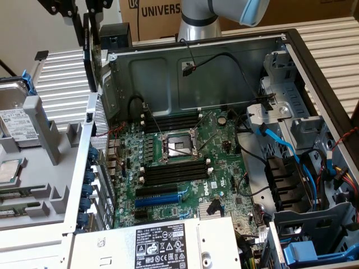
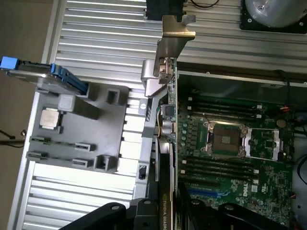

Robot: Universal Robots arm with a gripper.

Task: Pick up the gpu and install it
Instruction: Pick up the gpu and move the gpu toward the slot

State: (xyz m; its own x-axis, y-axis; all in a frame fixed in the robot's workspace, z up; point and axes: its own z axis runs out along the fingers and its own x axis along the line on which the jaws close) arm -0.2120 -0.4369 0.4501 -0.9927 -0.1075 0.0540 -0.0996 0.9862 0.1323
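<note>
The gpu hangs on edge above the computer case wall at the exterior view's left, a thin dark card held upright. My gripper is shut on its upper end. In the wrist view the gpu appears edge-on, its silver bracket at the far end, and my gripper clamps it between black fingers. The card sits over the case edge, beside the green motherboard. A blue expansion slot lies on the board, apart from the card.
A grey parts holder at the exterior view's left carries a CPU and a hard drive. A power supply sits at the case front. Drive cages and cables crowd the exterior view's right.
</note>
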